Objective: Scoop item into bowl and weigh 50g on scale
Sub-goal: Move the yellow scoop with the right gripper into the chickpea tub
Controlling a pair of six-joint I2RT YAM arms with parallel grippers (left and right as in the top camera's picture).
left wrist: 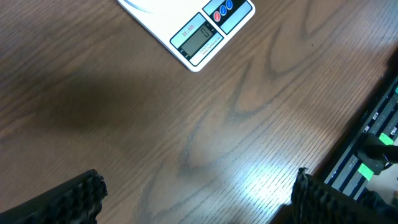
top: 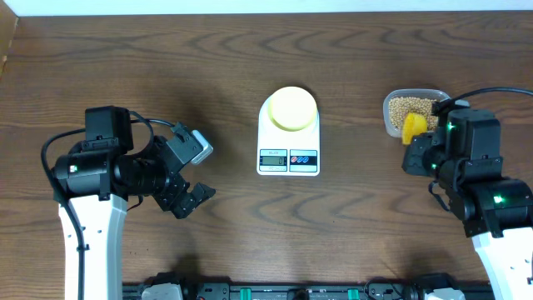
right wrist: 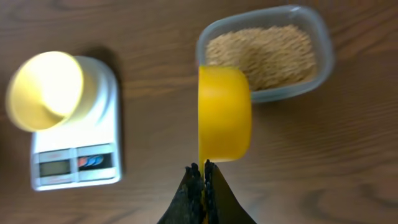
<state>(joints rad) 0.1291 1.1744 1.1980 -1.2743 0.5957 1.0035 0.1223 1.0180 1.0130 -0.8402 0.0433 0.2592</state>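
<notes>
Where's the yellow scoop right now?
Overhead view: the yellow scoop sits in the right gripper's shut jaws on the right side, at the clear tub's edge, right of the scale.

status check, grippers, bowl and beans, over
Left gripper open, left of scale. Right gripper shut on yellow scoop at tub of beans. Bowl on scale, looks empty. Nothing between tub and scale.

Overhead faces straight down; both wrist views — nearer, probably slanted — share the white flat digital scale (top: 288,142).
</notes>
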